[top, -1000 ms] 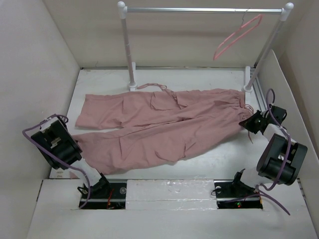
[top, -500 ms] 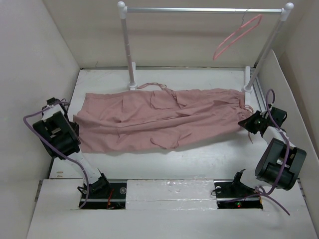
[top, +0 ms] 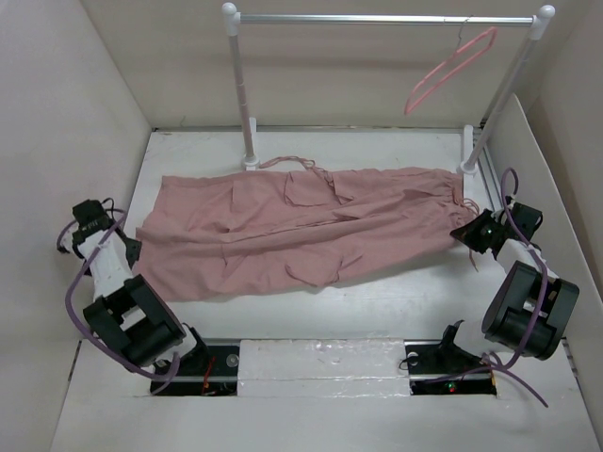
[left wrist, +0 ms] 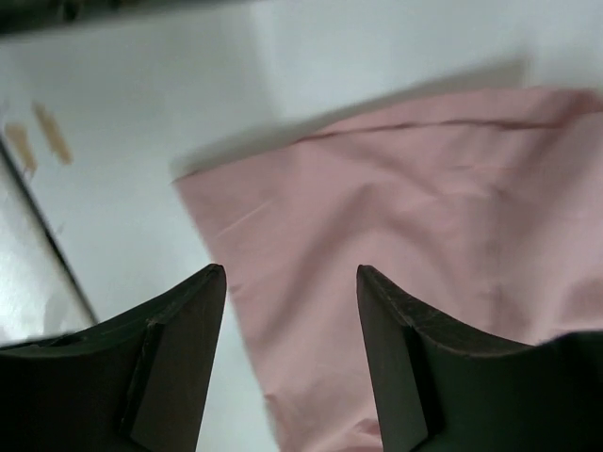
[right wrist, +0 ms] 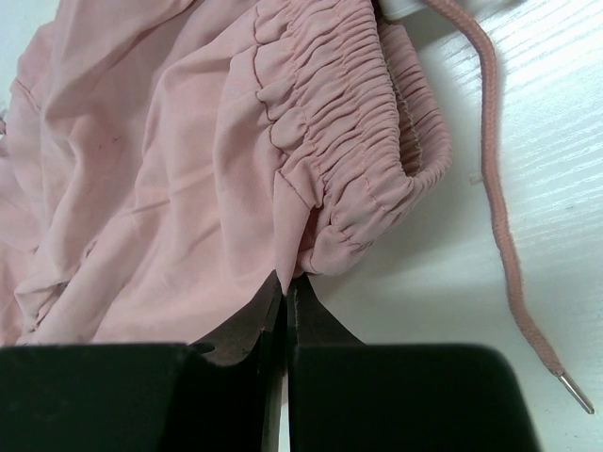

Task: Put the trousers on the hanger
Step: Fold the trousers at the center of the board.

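On the white table (top: 405,297), betw. the two arms, the trousers (top: 301,231) lie spread out flat: waist end to the right, leg ends to the left, one leg folded roughly over the other. A cargo pocket (top: 306,193) faces up nr the far edge. The hanger (top: 450,68) isn't on them. It hangs by its hook from the right end of the rail (top: 377,18) at the back, tilted, above the fabric & well apart from it.

The right gripper (top: 468,234) sits at the waist end, low over the table. In the wrist view this gripper (right wrist: 285,281) has its jaws pressed together w/ a thin fold of pink cloth pinched betw. them, just below the gathered waistband (right wrist: 349,141). The drawstring (right wrist: 497,188) trails loose across the table beside it, metal tip at its end, clear of the fingers.

The left gripper (top: 89,218) is at the left side of the table, just beside the leg ends. In its wrist view that gripper (left wrist: 290,273) has jaws apart w/ nothing betw. them; below the gap lies a corner of the pink cloth on the white surface. Can't tell whether the fingers touch the cloth
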Robot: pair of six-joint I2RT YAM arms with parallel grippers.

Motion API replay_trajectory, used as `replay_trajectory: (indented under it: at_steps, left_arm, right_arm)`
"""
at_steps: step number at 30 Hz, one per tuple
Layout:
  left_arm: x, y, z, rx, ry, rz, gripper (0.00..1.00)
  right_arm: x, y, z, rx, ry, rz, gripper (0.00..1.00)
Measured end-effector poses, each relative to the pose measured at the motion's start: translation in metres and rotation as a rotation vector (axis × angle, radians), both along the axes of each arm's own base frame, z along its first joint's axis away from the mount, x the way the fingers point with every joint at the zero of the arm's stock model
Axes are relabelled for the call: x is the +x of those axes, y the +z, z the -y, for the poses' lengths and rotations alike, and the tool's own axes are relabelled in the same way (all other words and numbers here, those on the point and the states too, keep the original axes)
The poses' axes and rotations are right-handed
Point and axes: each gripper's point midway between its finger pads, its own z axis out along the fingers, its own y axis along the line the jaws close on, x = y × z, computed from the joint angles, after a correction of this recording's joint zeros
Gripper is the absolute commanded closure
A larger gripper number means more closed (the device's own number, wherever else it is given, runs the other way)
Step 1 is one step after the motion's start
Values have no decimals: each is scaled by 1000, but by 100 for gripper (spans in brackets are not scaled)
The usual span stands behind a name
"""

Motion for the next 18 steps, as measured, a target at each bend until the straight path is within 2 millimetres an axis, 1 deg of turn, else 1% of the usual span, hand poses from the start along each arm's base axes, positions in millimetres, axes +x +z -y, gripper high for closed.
replay_trajectory:
  at_steps: [3, 5, 7, 9, 13, 14, 16, 17, 18]
  left_arm:
    - [-30, -27, 16, -76, 57, -74, 48]
    - [-43, -44, 30, -133, 77, -124, 48]
    - [-53, -56, 42, -179, 93, -155, 48]
    - [-57, -60, 47, -199, 109, -162, 48]
    - [-54, -62, 48, -205, 125, -144, 49]
    - [-53, -63, 48, -204, 129, -142, 52]
    - [-52, -66, 47, -206, 136, -149, 54]
    - [-53, -68, 46, -208, 140, -157, 59]
    - [-53, -71, 45, -210, 143, -169, 60]
  right_arm:
    - [0, 0, -1, 0, 6, 2, 96]
    - [0, 0, -1, -1, 9, 3, 96]
    - [0, 0, -1, -1, 12, 4, 96]
    - [-1, 1, -2, -3, 17, 7, 97]
    - [-1, 8, -3, -13, 27, 26, 97]
    - [-1, 9, -3, -15, 29, 32, 96]
    - [0, 12, -4, -17, 32, 40, 96]
    - [0, 13, -4, -17, 33, 43, 96]
    - [-1, 13, -4, -16, 33, 43, 96]
